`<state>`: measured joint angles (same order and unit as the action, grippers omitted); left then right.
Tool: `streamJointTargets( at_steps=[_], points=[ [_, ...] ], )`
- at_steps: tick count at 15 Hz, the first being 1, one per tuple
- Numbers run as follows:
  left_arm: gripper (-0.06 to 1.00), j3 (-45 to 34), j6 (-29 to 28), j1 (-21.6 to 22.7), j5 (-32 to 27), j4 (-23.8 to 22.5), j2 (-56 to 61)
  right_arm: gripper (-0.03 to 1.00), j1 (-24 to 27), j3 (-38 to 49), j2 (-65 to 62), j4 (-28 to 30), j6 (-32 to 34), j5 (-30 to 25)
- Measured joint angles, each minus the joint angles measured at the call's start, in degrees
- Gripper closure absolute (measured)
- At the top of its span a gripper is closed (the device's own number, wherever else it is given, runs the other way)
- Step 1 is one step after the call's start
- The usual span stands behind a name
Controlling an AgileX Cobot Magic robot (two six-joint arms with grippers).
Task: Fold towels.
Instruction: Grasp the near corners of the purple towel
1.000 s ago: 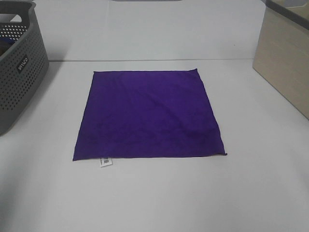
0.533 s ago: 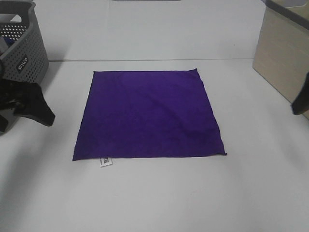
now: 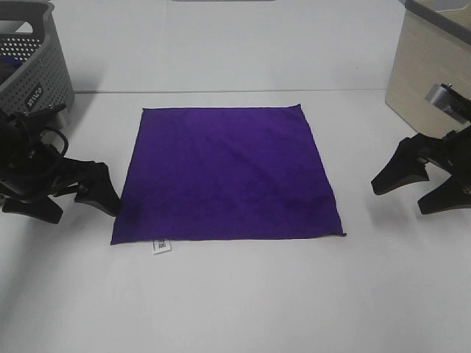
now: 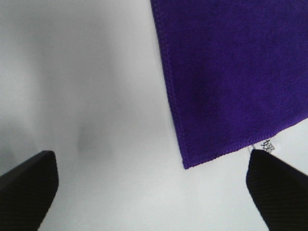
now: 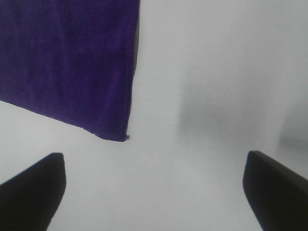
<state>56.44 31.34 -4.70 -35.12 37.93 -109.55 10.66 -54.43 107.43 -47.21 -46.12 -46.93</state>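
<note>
A deep purple square towel lies flat and unfolded on the white table. Its small white care tag sticks out at the near left corner. My left gripper is open and empty, just left of the towel's near left corner. The left wrist view shows that corner of the towel and the tag between the spread fingers. My right gripper is open and empty, to the right of the towel's right edge. The right wrist view shows the towel's near right corner.
A grey perforated basket stands at the far left behind my left arm. A beige box stands at the far right behind my right arm. The white table stretches in front of the towel.
Both arms have come into view from the sides. Each gripper has moved inward and toward the towel's near corners. The towel has not moved.
</note>
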Motion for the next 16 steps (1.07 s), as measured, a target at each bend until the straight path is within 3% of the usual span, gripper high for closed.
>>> streamJointTargets(
  at_steps=[4,6,10,16],
  points=[
    [-0.05,0.4,6.5,0.0,0.6,11.2,-3.7,0.00,-0.1,-3.3,6.7,-3.2,-2.2,0.4],
    [-0.05,0.9,7.9,0.0,0.1,14.0,-4.9,0.01,-1.1,-4.1,8.7,-4.2,-2.6,-0.2],
    [-0.05,1.4,8.7,0.0,-0.9,15.8,-5.8,0.01,-6.1,-6.0,11.1,-6.8,-2.7,-0.4],
    [-0.05,1.4,8.8,0.0,-0.9,15.6,-6.0,0.01,-6.2,-6.1,11.2,-7.2,-2.6,-0.4]
  ],
)
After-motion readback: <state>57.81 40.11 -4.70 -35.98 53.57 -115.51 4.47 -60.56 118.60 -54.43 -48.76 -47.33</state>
